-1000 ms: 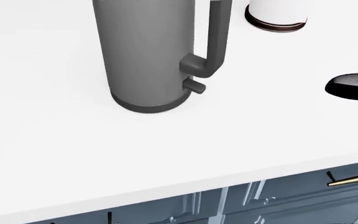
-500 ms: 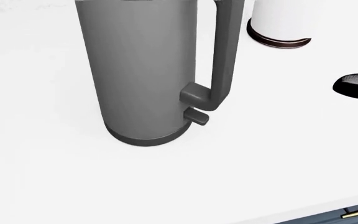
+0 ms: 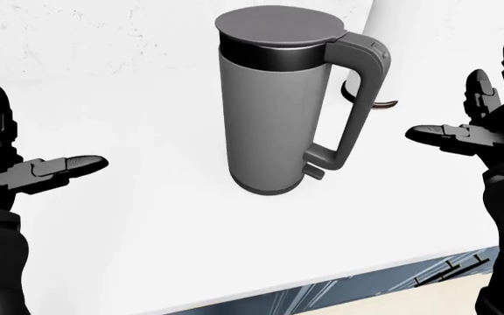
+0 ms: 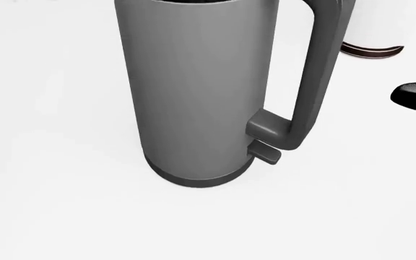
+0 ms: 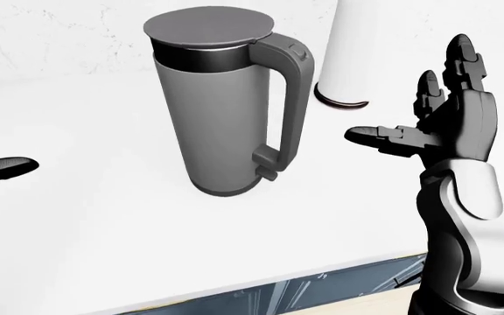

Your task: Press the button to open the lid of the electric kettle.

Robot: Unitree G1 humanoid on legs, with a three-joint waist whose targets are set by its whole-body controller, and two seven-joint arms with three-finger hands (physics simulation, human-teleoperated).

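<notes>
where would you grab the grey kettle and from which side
Take the kettle by its long upright handle, coming in from the view's right with the right hand, which is open and nearest. The handle stands clear of the body, leaving a gap for fingers, and its top, beside the closed lid, sits within thumb reach, likely where the button is.

A tall gray kettle is standing on a white counter with its lid sitting flat on top. Its handle is pointing to the right. The right hand is hovering near it with fingers spread wide, not touching. A white jar is standing behind the handle.
</notes>
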